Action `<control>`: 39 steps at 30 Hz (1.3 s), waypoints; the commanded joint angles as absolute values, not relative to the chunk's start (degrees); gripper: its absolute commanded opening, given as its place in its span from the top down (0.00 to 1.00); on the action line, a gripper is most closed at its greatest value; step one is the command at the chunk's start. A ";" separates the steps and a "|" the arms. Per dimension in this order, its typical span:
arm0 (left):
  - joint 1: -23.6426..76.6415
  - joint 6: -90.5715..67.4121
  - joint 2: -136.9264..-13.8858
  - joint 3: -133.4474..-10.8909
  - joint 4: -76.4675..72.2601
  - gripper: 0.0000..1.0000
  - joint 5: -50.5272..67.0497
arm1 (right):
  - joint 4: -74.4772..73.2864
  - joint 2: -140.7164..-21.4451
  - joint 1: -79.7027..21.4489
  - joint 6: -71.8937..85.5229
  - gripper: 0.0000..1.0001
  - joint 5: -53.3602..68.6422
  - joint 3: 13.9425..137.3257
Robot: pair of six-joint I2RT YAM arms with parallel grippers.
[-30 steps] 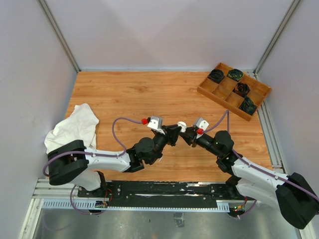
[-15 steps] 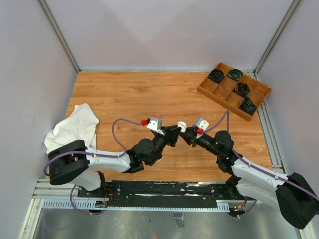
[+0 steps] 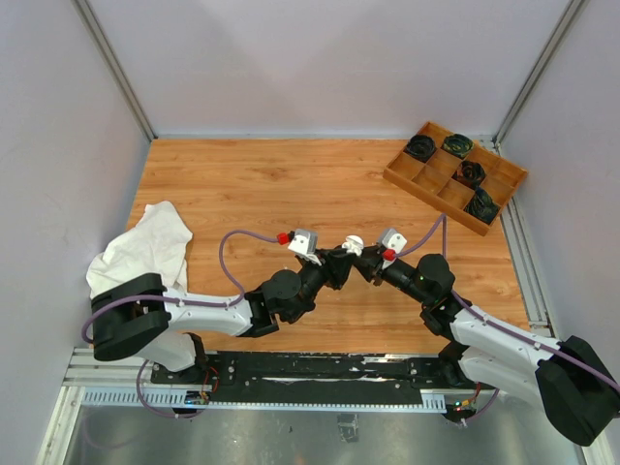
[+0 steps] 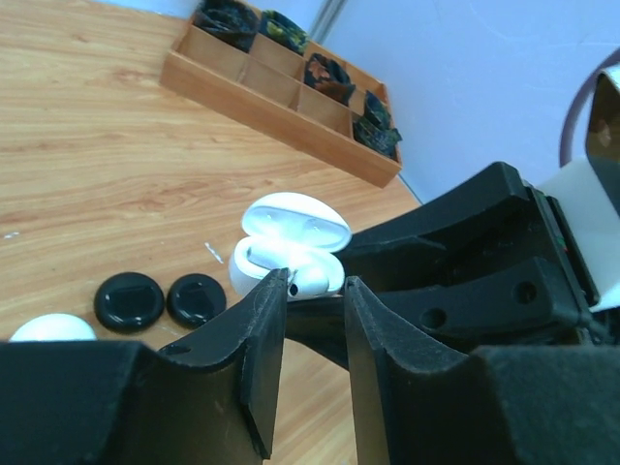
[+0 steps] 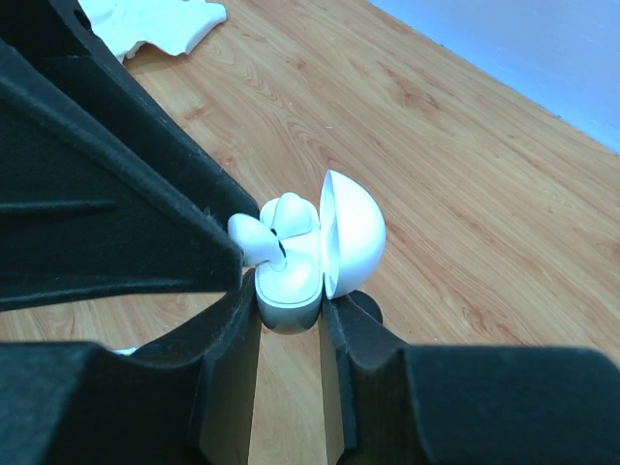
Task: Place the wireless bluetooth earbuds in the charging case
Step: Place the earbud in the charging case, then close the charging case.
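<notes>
Left gripper (image 4: 316,283) jaws are narrowly parted at the white earbud (image 5: 250,235), can't tell if still pinching; arms have barely shifted, earbud sits at its tips, nosed into the open charging case (image 5: 291,291) that the right gripper (image 5: 289,310) clamps just ahead, so seating looks near done.
</notes>
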State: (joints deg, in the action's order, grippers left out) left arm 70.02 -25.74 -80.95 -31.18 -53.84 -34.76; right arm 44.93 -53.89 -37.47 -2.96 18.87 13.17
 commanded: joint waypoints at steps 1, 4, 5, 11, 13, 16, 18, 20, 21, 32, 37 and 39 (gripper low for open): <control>71.02 -28.08 -78.43 -32.88 -51.75 0.64 -31.51 | 47.13 -53.16 -36.80 -2.81 0.99 19.32 12.83; 71.02 -29.25 -77.32 -33.09 -51.10 0.61 -29.08 | 47.11 -53.26 -36.80 -2.81 0.99 19.40 12.92; 71.02 -29.41 -77.06 -33.34 -50.80 0.60 -28.22 | 47.10 -53.26 -36.82 -2.80 0.99 19.42 12.92; 71.02 -30.11 -75.99 -34.56 -48.85 0.54 -24.99 | 47.02 -53.26 -36.82 -2.81 0.99 19.60 12.96; 70.99 -30.35 -75.43 -34.67 -48.17 0.53 -24.71 | 47.02 -53.26 -36.83 -2.79 0.99 19.52 12.93; 70.93 -30.12 -73.76 -34.69 -46.53 0.50 -25.02 | 46.95 -53.11 -36.77 -2.80 0.99 19.64 12.93; 70.91 -29.38 -72.41 -34.89 -44.56 0.49 -25.58 | 46.93 -53.00 -36.81 -2.81 0.99 19.86 12.94; 70.58 -28.30 -71.08 -35.35 -41.87 0.48 -25.85 | 46.93 -52.96 -36.80 -2.81 0.99 20.29 13.01; 70.23 -28.00 -70.43 -35.56 -40.44 0.47 -25.51 | 46.87 -52.99 -36.81 -2.77 0.99 20.64 13.07; 59.95 -27.69 -63.46 -36.19 -27.70 0.31 -9.83 | 46.13 -53.78 -36.81 -2.81 0.99 25.68 14.20; 55.66 -27.24 -63.15 -37.17 -24.00 0.23 -3.20 | 45.71 -54.26 -36.78 -2.49 0.98 28.94 14.96; 53.74 -27.73 -63.54 -37.33 -23.71 0.22 -0.08 | 45.66 -54.54 -36.79 -2.23 0.99 30.09 15.26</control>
